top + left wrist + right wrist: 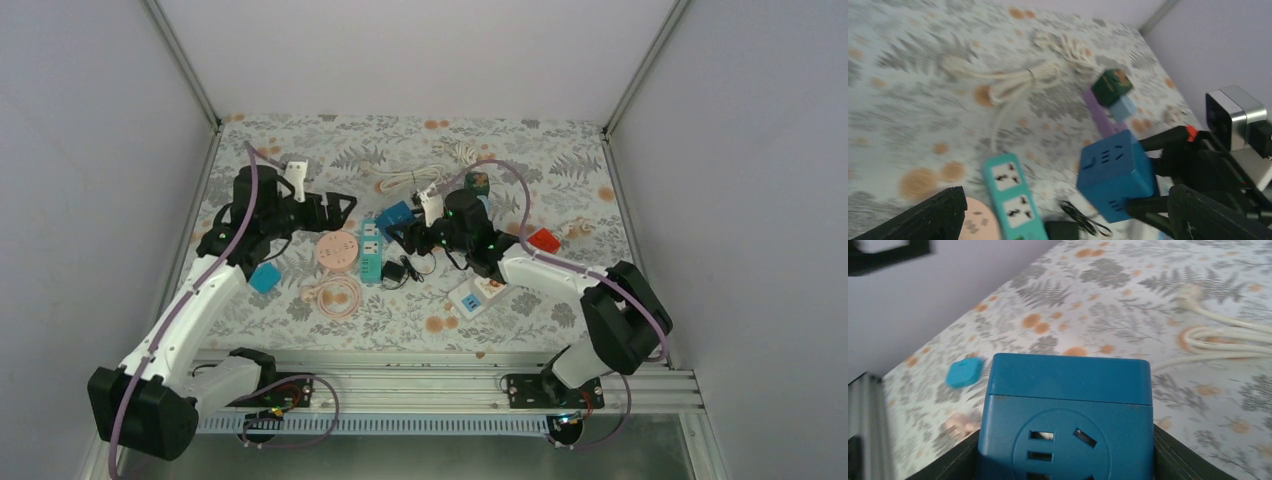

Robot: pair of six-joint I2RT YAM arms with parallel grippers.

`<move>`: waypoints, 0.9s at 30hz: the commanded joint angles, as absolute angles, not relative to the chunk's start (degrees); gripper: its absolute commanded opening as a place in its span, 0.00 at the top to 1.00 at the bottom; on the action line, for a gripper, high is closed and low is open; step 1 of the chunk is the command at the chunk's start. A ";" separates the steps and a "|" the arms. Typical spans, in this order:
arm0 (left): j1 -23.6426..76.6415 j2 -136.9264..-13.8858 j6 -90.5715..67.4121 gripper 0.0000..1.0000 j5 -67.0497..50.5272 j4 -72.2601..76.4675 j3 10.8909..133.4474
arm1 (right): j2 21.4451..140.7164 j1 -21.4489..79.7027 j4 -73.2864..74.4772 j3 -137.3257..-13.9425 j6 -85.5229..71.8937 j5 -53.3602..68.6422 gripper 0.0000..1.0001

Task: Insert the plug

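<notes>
My right gripper (pixel 398 222) (pixel 1065 467) is shut on a blue cube socket (pixel 395 214) (pixel 1115 172) (pixel 1068 410), one finger on each side, and holds it above the table with a socket face toward the wrist camera. A black plug (pixel 396 272) (pixel 1064 230) with a thin black cord lies on the table beside a teal two-outlet strip (pixel 371 250) (pixel 1010 197). My left gripper (pixel 345 211) (pixel 1063 222) hangs open and empty just left of the cube, above a round pink socket (pixel 336 250) (pixel 979 225).
A bundled white cord (pixel 410 180) (pixel 1018 80) (pixel 1228 335) lies at the back. A dark green cube (pixel 478 183) (pixel 1112 86) sits behind the right arm. A light blue puck (pixel 264 277) (pixel 964 372), a white strip (pixel 476 296) and a red block (pixel 543 240) also lie around.
</notes>
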State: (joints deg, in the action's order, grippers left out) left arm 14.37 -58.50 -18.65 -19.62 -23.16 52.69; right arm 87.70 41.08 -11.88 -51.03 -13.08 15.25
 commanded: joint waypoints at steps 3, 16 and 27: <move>14.10 -62.75 -26.13 0.00 -40.16 -22.69 51.35 | 83.25 41.29 -22.93 -45.50 -5.22 31.32 0.45; 14.16 -71.33 -38.14 0.01 -62.74 -10.61 41.05 | 83.93 43.68 -23.36 -46.49 6.17 39.55 0.41; 14.24 -74.51 -37.77 0.09 -65.20 -14.02 41.12 | 88.37 43.86 -18.16 -50.76 9.18 44.55 0.39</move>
